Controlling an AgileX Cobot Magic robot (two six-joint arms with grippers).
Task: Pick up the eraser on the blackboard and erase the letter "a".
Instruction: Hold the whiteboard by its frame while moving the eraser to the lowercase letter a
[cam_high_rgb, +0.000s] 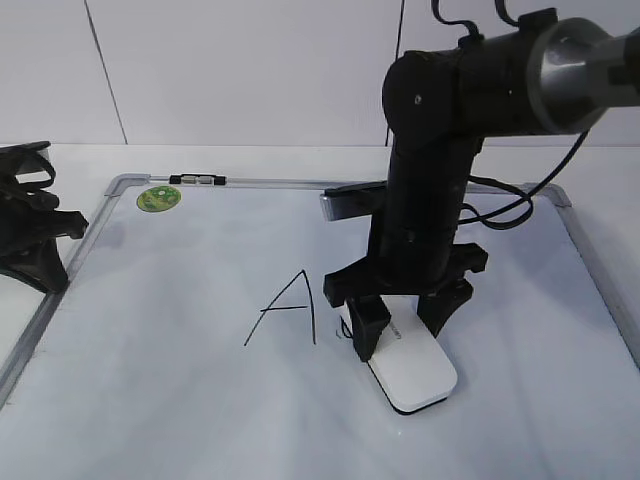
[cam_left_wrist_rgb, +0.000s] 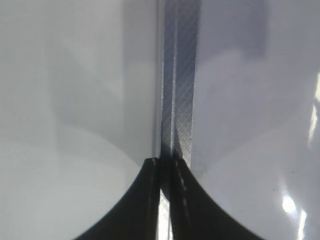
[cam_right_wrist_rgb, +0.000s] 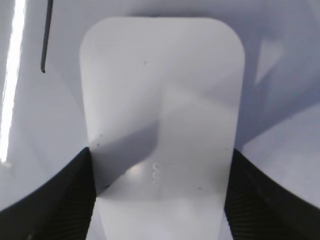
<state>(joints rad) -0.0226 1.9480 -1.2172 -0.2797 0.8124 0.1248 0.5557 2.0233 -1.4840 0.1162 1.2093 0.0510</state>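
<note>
In the exterior view, you had the blackboard (cam_high_rgb: 150, 330) lying flat on the pale counter (cam_high_rgb: 260, 158), its green sticker (cam_high_rgb: 159, 198) in the far left corner and a small black-and-white clip (cam_high_rgb: 199, 180) on the far frame just right of that sticker. A tall capital "A" (cam_high_rgb: 287, 307) stood near the middle of the blackboard, and the eraser (cam_high_rgb: 413, 369) lay flat on the blackboard just right of that capital. Your right gripper (cam_high_rgb: 410, 320) stood upright over the eraser's far end, one finger at each long side; a short dark stroke showed at the eraser's left edge, too hidden to say whether it was the letter "a". Your left gripper (cam_high_rgb: 35, 235) sat off the blackboard's left edge, well apart from the eraser. In the left wrist view, your left gripper (cam_left_wrist_rgb: 165, 167) had its jaws pressed together with nothing between them, over a grey metal strip (cam_left_wrist_rgb: 179, 90) between two pale surfaces. In the right wrist view, your right gripper (cam_right_wrist_rgb: 159, 195) had its jaws spread to either side of the eraser (cam_right_wrist_rgb: 160, 95), each black finger (cam_right_wrist_rgb: 60, 200) against or just beside a long edge; you could not tell whether they were actually pinching it. A thin black marker stroke (cam_right_wrist_rgb: 46, 40) showed on the blackboard (cam_right_wrist_rgb: 280, 100) left of the eraser's far corner.
</note>
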